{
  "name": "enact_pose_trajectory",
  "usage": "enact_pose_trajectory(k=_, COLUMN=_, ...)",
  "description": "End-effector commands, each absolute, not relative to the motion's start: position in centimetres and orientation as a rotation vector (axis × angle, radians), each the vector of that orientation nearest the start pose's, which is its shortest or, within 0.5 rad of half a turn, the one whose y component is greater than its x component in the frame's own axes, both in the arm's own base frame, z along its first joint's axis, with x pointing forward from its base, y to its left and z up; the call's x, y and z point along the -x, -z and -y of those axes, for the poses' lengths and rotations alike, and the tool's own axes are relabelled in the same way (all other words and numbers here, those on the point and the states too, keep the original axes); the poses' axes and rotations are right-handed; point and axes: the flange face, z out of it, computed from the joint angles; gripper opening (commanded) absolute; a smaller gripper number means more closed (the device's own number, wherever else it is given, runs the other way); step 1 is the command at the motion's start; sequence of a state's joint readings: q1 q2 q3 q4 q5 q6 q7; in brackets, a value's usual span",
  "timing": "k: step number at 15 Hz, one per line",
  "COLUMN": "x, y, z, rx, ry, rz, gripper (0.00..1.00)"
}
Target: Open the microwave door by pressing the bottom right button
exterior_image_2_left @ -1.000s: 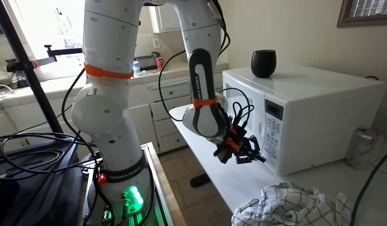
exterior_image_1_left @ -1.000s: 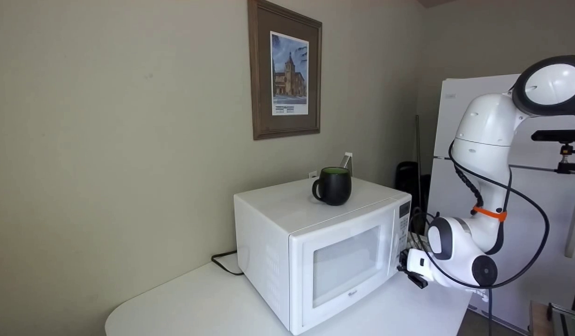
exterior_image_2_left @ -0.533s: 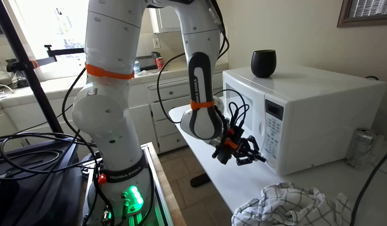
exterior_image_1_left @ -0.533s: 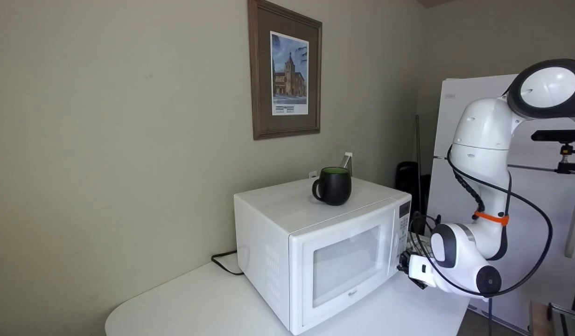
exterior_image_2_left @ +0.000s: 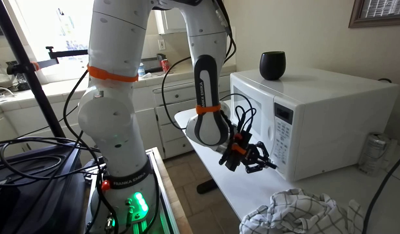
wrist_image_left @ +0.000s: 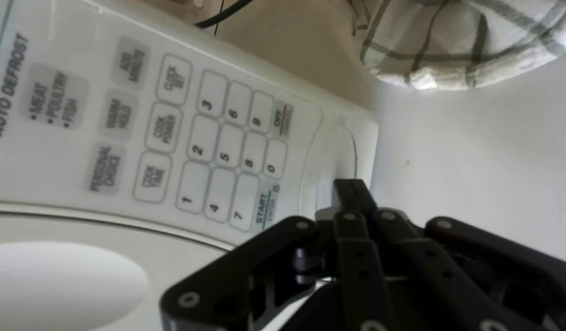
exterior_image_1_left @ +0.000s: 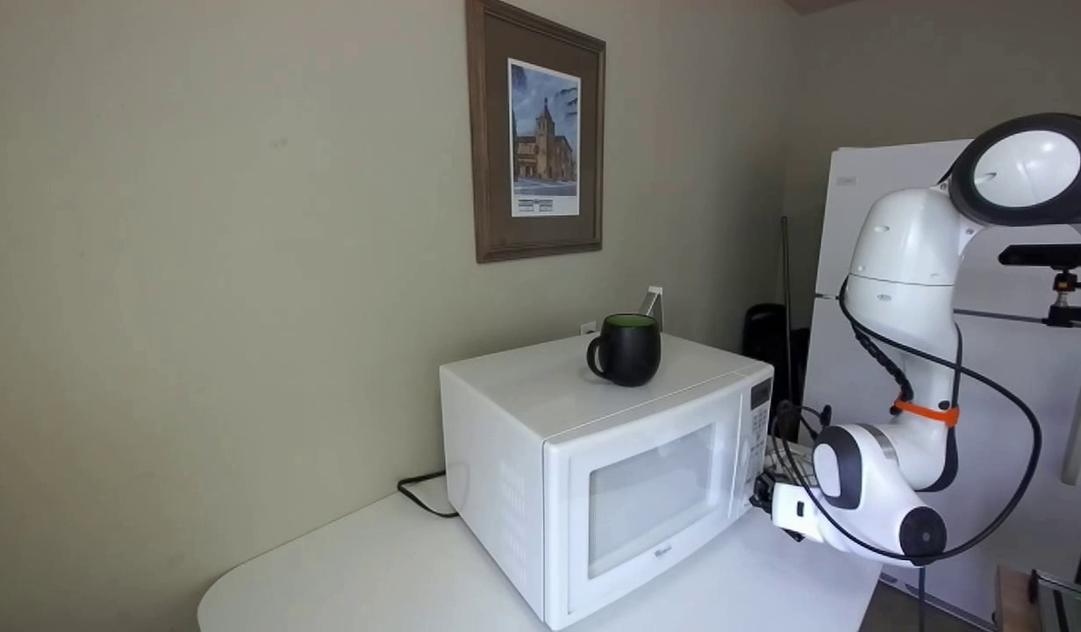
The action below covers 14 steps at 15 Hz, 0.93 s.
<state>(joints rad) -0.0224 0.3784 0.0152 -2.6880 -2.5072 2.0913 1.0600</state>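
Microwave [exterior_image_2_left: 317,125], white and boxy, door [exterior_image_1_left: 650,505] closed! Arm [exterior_image_1_left: 911,250] hooked down at its three o'clock in an exterior view, gripper [wrist_image_left: 351,186] clenched, right at the bottom button [wrist_image_left: 333,154].

Wrist view, left: the microwave [wrist_image_left: 172,149] reads AUTO DEFROST, 0–9; lower left in an exterior view, the arm base [exterior_image_2_left: 126,191] reads FRANKA EMIKA.
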Motion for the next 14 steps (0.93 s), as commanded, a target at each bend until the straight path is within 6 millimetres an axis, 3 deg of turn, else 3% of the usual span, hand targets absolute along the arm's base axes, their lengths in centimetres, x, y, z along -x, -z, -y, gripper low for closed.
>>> enact_pose_trajectory(k=1, x=-35.6, y=-9.8, z=5.3, rx=-1.527, ry=-0.274, rz=-1.279, gripper=0.00)
enact_pose_trajectory(k=5, x=-36.2, y=-9.4, z=6.4, rx=-1.519, ry=-0.278, rz=-1.232, gripper=0.00)
enact_pose_trajectory(k=10, x=-35.8, y=-8.1, z=5.8, rx=-1.569, ry=-0.263, rz=-1.284, gripper=0.00)
enact_pose_trajectory(k=14, x=-36.1, y=-8.3, z=4.0, rx=-1.643, ry=-0.319, rz=-1.305, gripper=0.00)
